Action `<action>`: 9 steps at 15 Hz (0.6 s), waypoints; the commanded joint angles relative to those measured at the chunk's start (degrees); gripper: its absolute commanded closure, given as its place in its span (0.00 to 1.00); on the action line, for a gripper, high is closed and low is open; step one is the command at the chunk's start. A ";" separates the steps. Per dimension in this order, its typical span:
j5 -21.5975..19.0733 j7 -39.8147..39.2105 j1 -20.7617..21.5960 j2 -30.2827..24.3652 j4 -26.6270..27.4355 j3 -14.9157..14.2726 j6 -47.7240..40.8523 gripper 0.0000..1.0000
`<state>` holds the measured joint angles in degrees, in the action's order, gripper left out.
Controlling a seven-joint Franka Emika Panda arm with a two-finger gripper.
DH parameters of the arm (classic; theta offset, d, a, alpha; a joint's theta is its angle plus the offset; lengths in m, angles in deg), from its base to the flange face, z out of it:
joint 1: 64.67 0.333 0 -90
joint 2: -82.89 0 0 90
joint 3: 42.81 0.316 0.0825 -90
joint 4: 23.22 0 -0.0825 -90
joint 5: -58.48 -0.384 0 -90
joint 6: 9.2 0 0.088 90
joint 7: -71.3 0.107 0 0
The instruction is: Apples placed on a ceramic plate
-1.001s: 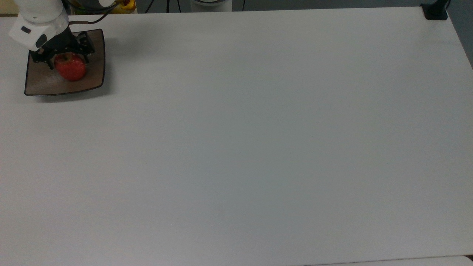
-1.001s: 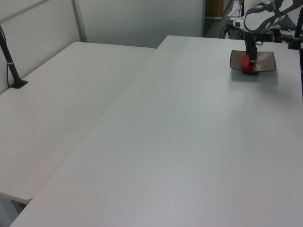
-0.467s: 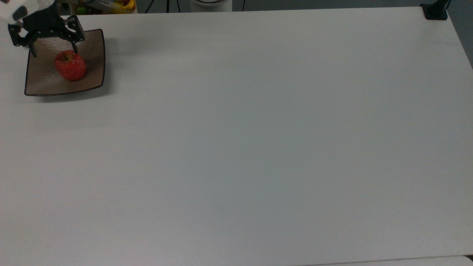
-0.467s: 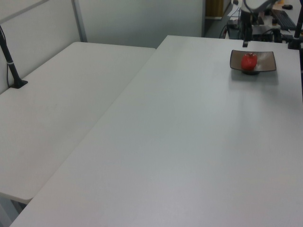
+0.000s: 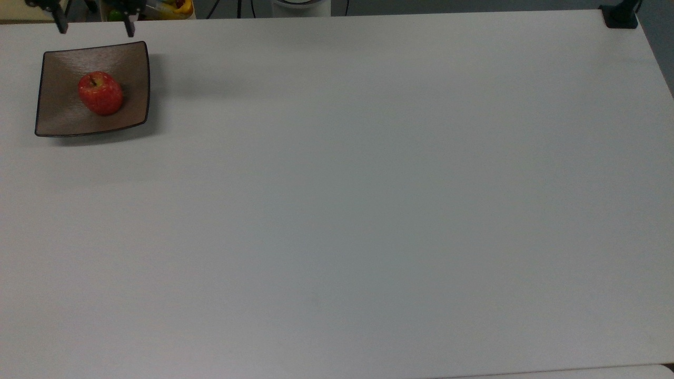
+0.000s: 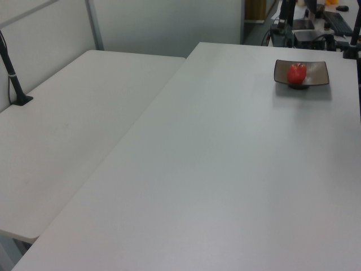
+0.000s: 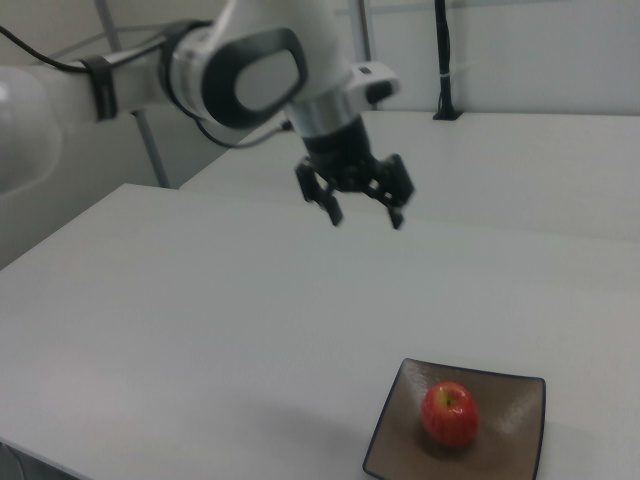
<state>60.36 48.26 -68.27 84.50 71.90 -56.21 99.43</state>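
Note:
A small red apple (image 5: 100, 93) rests in the dip of the square brown ceramic plate (image 5: 60, 116), at the far left of the top view. The left view shows the apple (image 6: 296, 73) on the plate (image 6: 319, 73) near the table's far right corner. In the right view the apple (image 7: 449, 412) sits on the plate (image 7: 400, 430) at the bottom. My gripper (image 7: 366, 214) hangs open and empty well above the table, up and to the left of the plate in the right view. Its two fingertips (image 5: 129, 29) poke in at the top view's upper left, beyond the plate's far edge.
The white table (image 5: 368, 210) stretches wide to the right of the plate in the top view. A black clamp post (image 5: 621, 16) stands at its far right corner. A second table (image 6: 67, 130) adjoins on the left view's left. Cluttered equipment (image 6: 307, 34) lies behind the plate.
My gripper lifted off the apple and drew back past the plate's far edge. The apple stays put on the plate.

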 commanded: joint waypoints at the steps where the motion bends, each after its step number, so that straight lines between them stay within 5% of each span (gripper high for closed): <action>1: -3.10 11.94 2.19 -2.04 -4.32 3.29 -9.81 0.00; 5: -3.99 21.70 2.63 -2.83 -8.81 9.61 -18.36 0.00; 9: -3.99 29.36 5.79 -3.45 -8.38 12.69 -18.72 0.00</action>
<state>57.08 72.59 -64.35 81.32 63.60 -45.38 82.26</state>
